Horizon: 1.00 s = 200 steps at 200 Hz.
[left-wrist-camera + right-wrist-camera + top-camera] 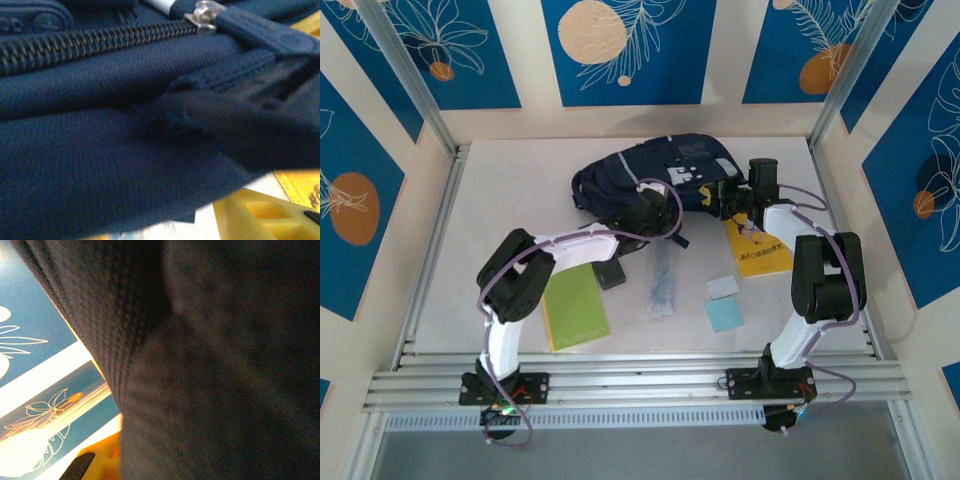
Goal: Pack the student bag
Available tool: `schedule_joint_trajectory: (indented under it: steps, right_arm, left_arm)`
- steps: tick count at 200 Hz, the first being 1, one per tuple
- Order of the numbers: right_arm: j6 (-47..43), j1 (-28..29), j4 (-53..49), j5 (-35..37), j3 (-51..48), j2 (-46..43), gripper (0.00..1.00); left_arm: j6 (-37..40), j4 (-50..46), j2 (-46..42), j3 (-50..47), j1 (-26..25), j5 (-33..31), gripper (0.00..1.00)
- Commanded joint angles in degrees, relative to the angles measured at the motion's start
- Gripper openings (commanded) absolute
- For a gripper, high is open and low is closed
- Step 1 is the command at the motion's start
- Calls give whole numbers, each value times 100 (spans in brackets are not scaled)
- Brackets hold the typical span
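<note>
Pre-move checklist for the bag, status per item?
1. Zipper open for packing: not ok. The teeth are closed in the left wrist view, up to the slider.
2. Left gripper holding the bag: cannot tell. It is at the fabric, but how the jaws stand is hidden.
3. Right gripper shut: ok. It is at the bag's right side; whether it pinches fabric, cannot tell.
4. Items packed: not ok. The notebook, yellow book and blue notes lie on the table.
5. Yellow book free to pick: not ok. The right arm hangs over its far end.
</note>
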Motion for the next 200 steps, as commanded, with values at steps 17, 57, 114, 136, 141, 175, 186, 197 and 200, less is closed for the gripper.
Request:
schedule_joint_trajectory:
  steps: [17, 57, 114, 136, 141, 175, 186, 197, 200]
  right_arm:
    - [344, 115, 579, -472, -77, 4, 0]
    - [601, 141, 913, -530, -373, -64, 0]
    - [336, -72, 812, -487, -395, -89, 0]
    - [-242, -231, 387, -493, -110, -55, 0]
    - [-353, -266, 288, -492, -50, -52, 0]
    - [-979, -510, -210, -386, 309, -47, 0]
    - [-1201, -573, -427, -341, 448, -38, 0]
    - [-1411, -626, -562, -323, 561, -15, 0]
    - [-1469, -643, -603, -316, 596, -9, 0]
  left_arm:
    - [356, 575, 332, 602, -24, -245, 51]
    - [376, 982, 568, 625, -12, -336, 31]
    - [294, 981, 409, 272, 35, -117, 0]
    - [370, 492, 192, -60, 153, 277, 0]
    - [401, 260, 153, -78, 196, 390, 0]
    - [508, -1482, -135, -202, 445, 963, 0]
    - [504, -1723, -315, -389, 508, 1033, 0]
    - [521, -1902, -502, -533, 593, 1136, 0]
    - [522, -1964, -544, -567, 615, 1159, 0]
